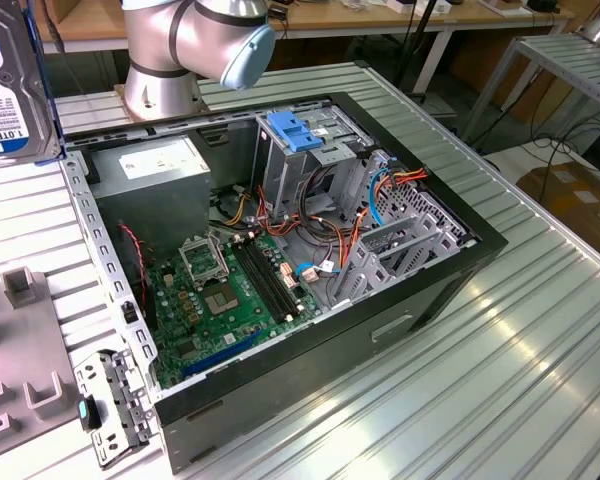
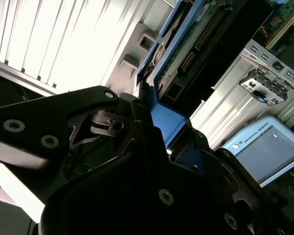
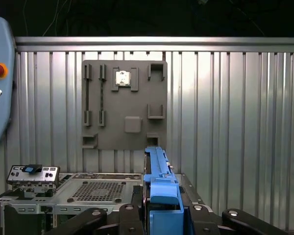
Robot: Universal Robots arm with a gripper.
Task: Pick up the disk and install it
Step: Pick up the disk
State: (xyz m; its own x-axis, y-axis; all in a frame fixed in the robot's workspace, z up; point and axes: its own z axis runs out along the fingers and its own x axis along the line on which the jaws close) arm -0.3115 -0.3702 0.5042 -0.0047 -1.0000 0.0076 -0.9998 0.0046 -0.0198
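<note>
The disk [image 1: 10, 85] hangs upright at the far top of the exterior view's left, its white label with a dark blue band facing the camera and a blue rail along its edge. In the first wrist view the disk [image 3: 158, 178] appears edge-on, its blue rail rising from between the black fingers of my gripper [image 3: 159, 213]. The second wrist view has my gripper [image 2: 159, 129] shut on the blue rail of the disk [image 2: 196, 44], whose green circuit-board side faces the camera. The disk is lifted clear of the table.
The open computer case [image 1: 460, 265] lies on the ribbed metal table, with the motherboard [image 1: 230, 290], grey power-supply box [image 1: 155, 160] and a metal drive cage topped by a light-blue latch [image 1: 295, 130]. A grey fixture plate [image 3: 125, 105] lies beside the case. A teach pendant [image 3: 0, 78] is nearby.
</note>
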